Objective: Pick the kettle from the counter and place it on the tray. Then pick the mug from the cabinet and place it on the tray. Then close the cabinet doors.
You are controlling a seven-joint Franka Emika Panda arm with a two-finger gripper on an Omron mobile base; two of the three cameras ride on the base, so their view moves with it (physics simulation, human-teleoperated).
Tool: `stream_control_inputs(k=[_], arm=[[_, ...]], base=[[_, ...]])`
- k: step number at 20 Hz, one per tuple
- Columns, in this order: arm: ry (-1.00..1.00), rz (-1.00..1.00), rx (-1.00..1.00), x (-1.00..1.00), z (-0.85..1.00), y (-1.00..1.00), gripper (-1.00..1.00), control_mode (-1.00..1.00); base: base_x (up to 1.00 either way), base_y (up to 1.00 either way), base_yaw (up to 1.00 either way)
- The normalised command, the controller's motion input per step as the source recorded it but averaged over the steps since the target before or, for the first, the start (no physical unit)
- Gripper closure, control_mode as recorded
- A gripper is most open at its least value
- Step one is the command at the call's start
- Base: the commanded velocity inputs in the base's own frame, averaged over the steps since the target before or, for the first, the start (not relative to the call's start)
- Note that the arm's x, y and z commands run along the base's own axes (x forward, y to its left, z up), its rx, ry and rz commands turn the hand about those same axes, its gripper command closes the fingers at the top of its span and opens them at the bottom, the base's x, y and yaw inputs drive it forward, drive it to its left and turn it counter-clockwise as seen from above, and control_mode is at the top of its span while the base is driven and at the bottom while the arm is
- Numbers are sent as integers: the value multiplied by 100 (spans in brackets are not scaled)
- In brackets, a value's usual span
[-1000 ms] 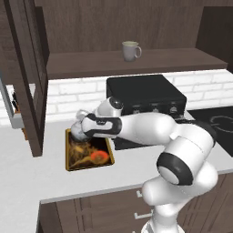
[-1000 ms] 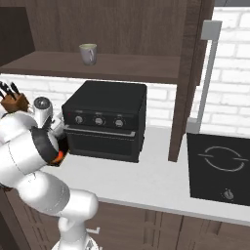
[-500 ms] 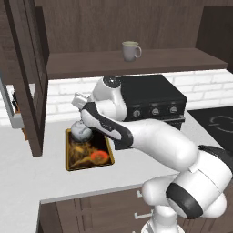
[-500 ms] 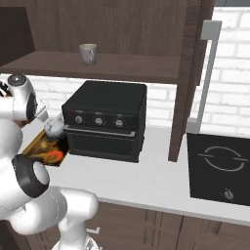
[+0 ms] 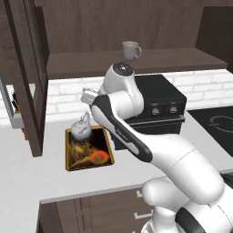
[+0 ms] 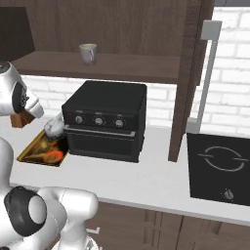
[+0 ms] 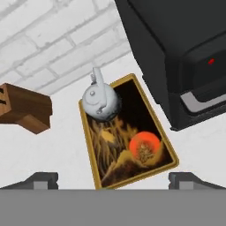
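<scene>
Hand view gives me the small squat silvery-grey metal kettle (image 7: 101, 100) sitting on the far end of the flat rectangular tray (image 7: 164, 150) with its golden-yellow rim and dark swirl-patterned surface. My gripper (image 7: 113, 178) hangs above it, jaws spread wide and holding nothing. The tray lies on the smooth light grey-white counter (image 5: 27, 175), just beside the boxy black countertop oven (image 6: 105, 119), with a brown wooden block (image 7: 24, 107) near the white brick wall. The pale cylindrical mug (image 5: 131, 49) stands on the dark brown wood cabinet (image 6: 132, 67) shelf, doors (image 5: 26, 77) open.
</scene>
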Motion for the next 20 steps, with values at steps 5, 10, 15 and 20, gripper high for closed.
stream_control_inputs(k=[5,10,15,20], arm=[[1,0,-20,0,52,-83,-100,-100],[-13,8,-17,-4,26,-97,-100,-100],[-41,15,-10,-13,-3,-80,-100,-100],[-47,14,-20,0,67,-75,-100,-100]], base=[[0,0,0],[0,0,0],[0,0,0],[0,0,0]])
